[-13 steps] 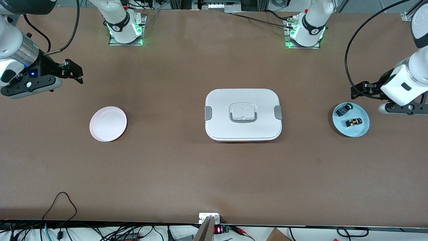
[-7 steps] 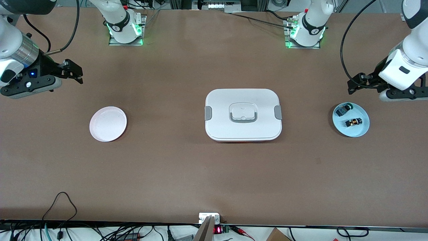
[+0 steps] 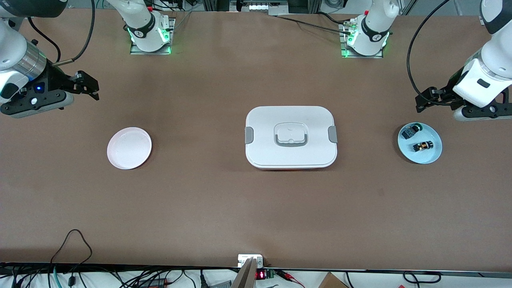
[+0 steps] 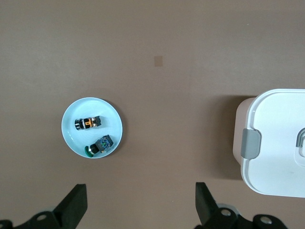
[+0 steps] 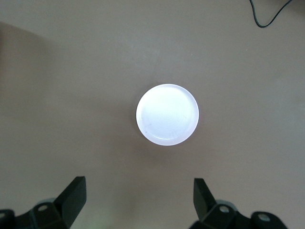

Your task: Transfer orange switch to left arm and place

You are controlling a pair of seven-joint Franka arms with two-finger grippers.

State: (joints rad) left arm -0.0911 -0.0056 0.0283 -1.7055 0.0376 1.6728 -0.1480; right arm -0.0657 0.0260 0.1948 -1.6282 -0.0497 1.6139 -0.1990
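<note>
The orange switch (image 3: 423, 146) lies in a round blue plate (image 3: 431, 156) at the left arm's end of the table. It also shows in the left wrist view (image 4: 88, 123) on that plate (image 4: 71, 136). My left gripper (image 3: 423, 101) is open and empty over bare table beside the blue plate; its wrist view shows its jaws wide apart (image 4: 140, 205). My right gripper (image 3: 90, 86) is open and empty over bare table near the right arm's end (image 5: 138, 200). The white box (image 3: 264, 120) sits closed at mid-table, and its end shows in the left wrist view (image 4: 276, 143).
A black-and-grey component with a green top (image 3: 410, 131) lies in the blue plate beside the switch (image 4: 99, 145). An empty pink plate (image 3: 129, 148) sits toward the right arm's end (image 5: 167, 114). Cables run along the table edge nearest the camera.
My left gripper has risen and drawn away from the blue plate toward the bases, then held almost still. The right arm has not moved.
</note>
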